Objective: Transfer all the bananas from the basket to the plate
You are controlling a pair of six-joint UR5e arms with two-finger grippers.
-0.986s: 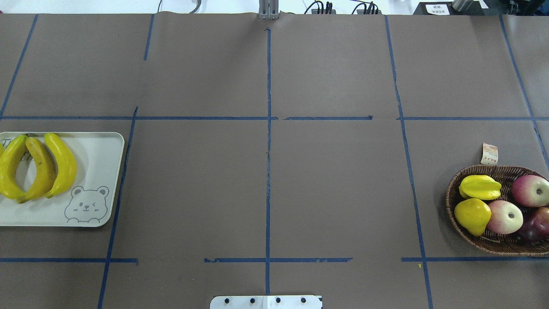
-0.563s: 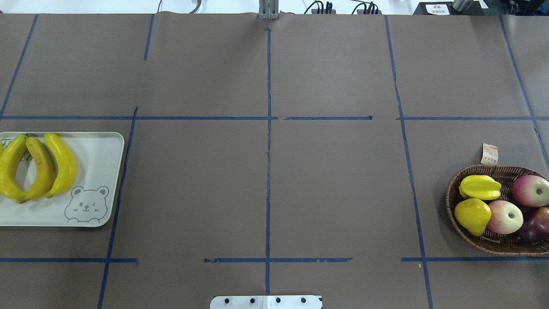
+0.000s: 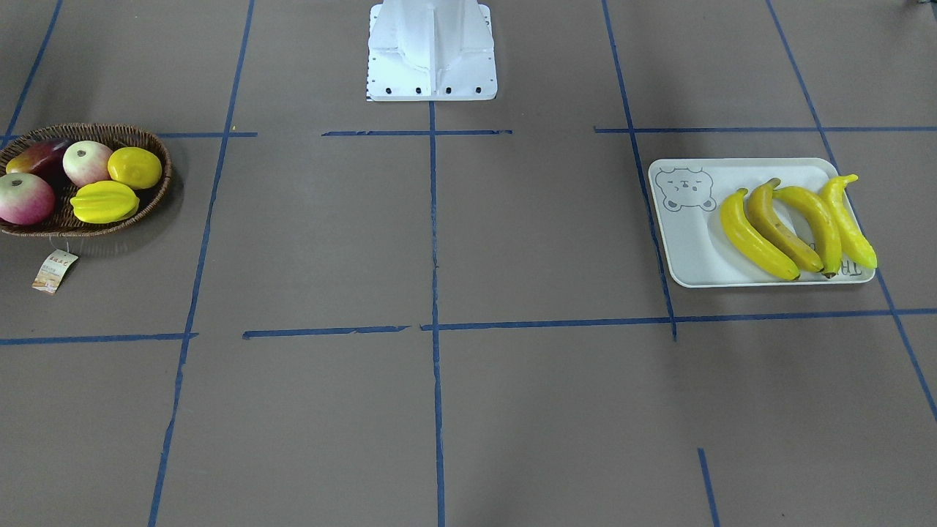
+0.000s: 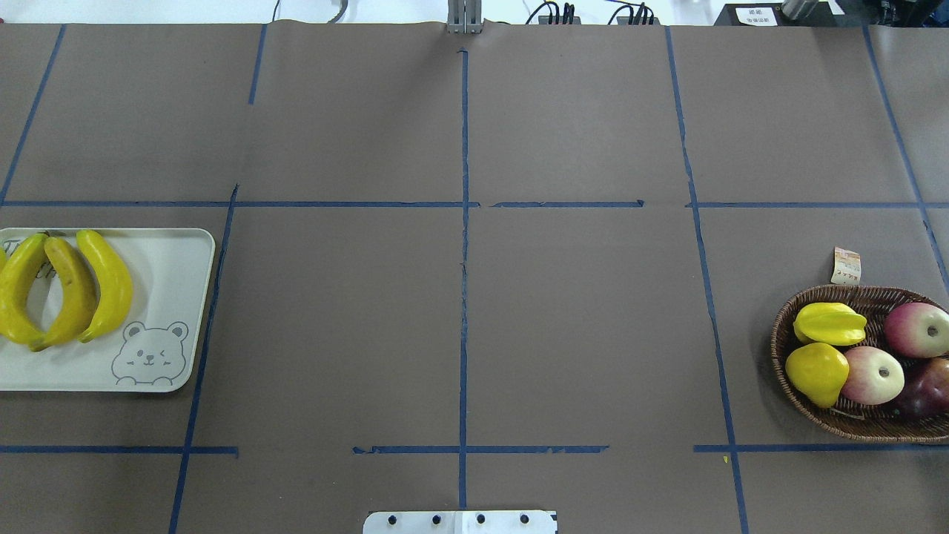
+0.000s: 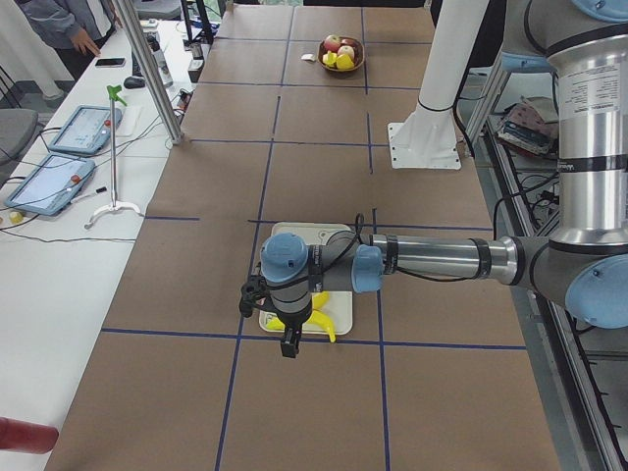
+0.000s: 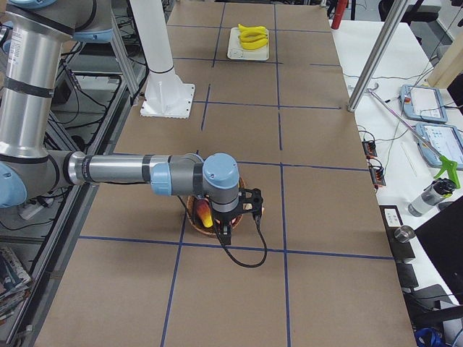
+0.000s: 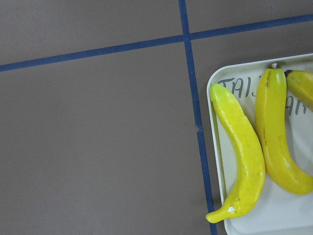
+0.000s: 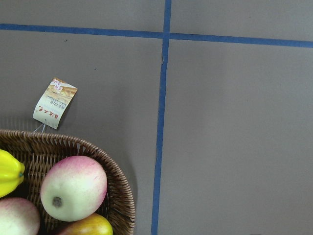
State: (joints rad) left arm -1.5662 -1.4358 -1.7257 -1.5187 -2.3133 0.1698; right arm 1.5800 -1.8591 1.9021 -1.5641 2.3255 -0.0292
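Four bananas (image 3: 752, 238) lie side by side on the plate (image 3: 687, 245), just beneath your left claw (image 5: 287, 347), which hangs above the plate's outer end. Your right claw (image 6: 225, 233) hovers over the basket (image 4: 875, 296) on the desk (image 4: 578, 319), with a starfruit (image 4: 830, 323), apples (image 4: 873, 374) and a lemon-like fruit (image 4: 817, 371) below it. You cannot tell whether either claw's fingers are apart or together.

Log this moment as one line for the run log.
bananas: four on plate | basket: no bananas visible | left gripper: above plate edge, state unclear | right gripper: above basket, state unclear
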